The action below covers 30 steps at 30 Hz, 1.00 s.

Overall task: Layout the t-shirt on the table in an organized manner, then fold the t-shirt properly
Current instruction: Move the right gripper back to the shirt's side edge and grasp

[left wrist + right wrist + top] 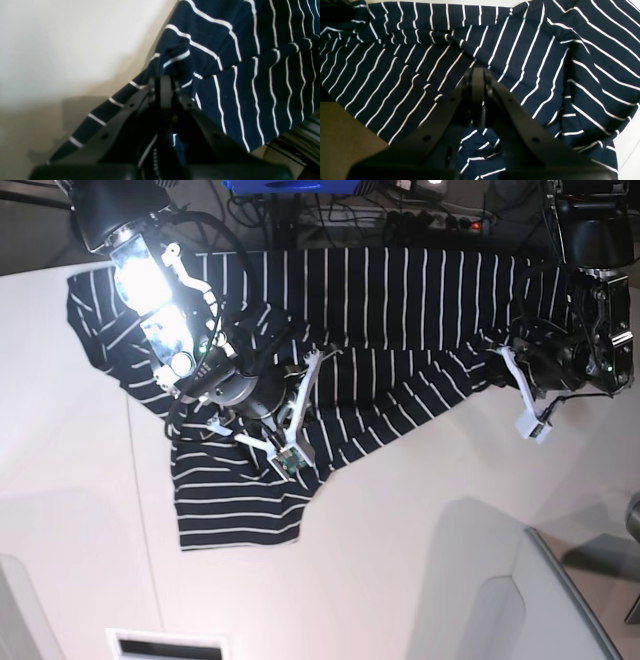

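Right now your dark navy t-shirt with thin white stripes (330,370) lies spread but rumpled across the far half of the large matte white table (400,560), its long top edge running along the table's far edge. One part hangs toward you on the base view's left, ending in a flatter rectangular flap. The middle of the cloth is gathered into diagonal creases between your two arms. Your right gripper (478,75), on the base view's left, sits over the bunched centre of the shirt with its black fingers (472,85) pressed together; in its wrist view striped fabric shows both beyond the tips and beneath them, but it is empty, held above the t-shirt. Your left gripper (163,80), on the base view's right, sits at the shirt's edge there. Its jaws are closed too, and a small peak of navy cloth rises right at the tips, clamped between them. Beside that pinch, bare white tabletop fills the left of the wrist view. Beyond the table's far edge, dark cables (400,215) and a blue object (290,186) show.
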Available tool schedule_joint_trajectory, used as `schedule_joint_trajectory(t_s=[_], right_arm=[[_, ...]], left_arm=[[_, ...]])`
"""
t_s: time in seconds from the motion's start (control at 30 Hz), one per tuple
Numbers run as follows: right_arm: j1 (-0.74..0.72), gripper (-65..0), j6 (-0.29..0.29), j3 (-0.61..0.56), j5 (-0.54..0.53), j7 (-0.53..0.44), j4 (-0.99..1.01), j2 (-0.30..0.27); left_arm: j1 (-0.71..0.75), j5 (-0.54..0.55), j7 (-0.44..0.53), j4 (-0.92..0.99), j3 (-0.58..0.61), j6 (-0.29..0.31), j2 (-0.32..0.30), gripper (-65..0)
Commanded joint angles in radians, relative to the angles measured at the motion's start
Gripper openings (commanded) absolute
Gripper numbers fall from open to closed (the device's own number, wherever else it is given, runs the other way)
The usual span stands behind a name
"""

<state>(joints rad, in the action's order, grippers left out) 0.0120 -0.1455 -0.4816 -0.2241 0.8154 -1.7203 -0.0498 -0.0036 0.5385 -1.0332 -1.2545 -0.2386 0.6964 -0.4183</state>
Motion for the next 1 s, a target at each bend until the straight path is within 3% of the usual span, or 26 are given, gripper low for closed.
schedule_joint_trajectory(t_s=[0.0, 0.1, 0.33, 0.4, 0.5, 0.57, 0.83, 0.97], right_arm=[[-0.014, -63.8, 0.002, 0.002, -0.004, -0.023, -0.017, 0.005], [-0.019, -63.6, 0.002, 0.027, -0.002, -0.026, -0.017, 0.001], [-0.082, -62.0, 0.002, 0.426, -0.004, -0.011, 0.012, 0.064], [-0.154, -55.1, 0.002, 0.51, -0.004, 0.022, 0.102, 0.064], [-0.258, -39.5, -0.003, 0.599, -0.004, 0.048, 0.306, 0.061], [-0.3, -34.5, -0.003, 0.622, -0.004, 0.048, 0.406, 0.06], [-0.369, -34.4, -0.003, 0.579, -0.002, 0.042, 0.604, 0.044], [-0.367, -34.4, -0.003, 0.578, -0.002, -0.008, 0.638, 0.044]], left_arm=[[-0.02, 0.012, 0.012, -0.031, -0.009, 0.002, -0.021, -65.0], [-0.02, 0.012, 0.012, -0.09, -0.021, 0.002, -0.026, -65.0], [-0.023, 0.01, 0.006, -0.209, -0.172, 0.002, -0.026, -65.0], [-0.023, 0.01, 0.006, -0.224, -0.181, 0.002, -0.032, -65.0], [-0.025, 0.01, 0.011, -0.23, -0.181, 0.002, -0.038, -65.0], [-0.025, 0.01, 0.011, -0.227, -0.181, 0.002, -0.038, -65.0], [-0.025, 0.01, 0.011, -0.222, -0.181, 0.002, -0.038, -65.0], [-0.025, 0.009, 0.011, -0.222, -0.181, 0.002, -0.038, -65.0]])
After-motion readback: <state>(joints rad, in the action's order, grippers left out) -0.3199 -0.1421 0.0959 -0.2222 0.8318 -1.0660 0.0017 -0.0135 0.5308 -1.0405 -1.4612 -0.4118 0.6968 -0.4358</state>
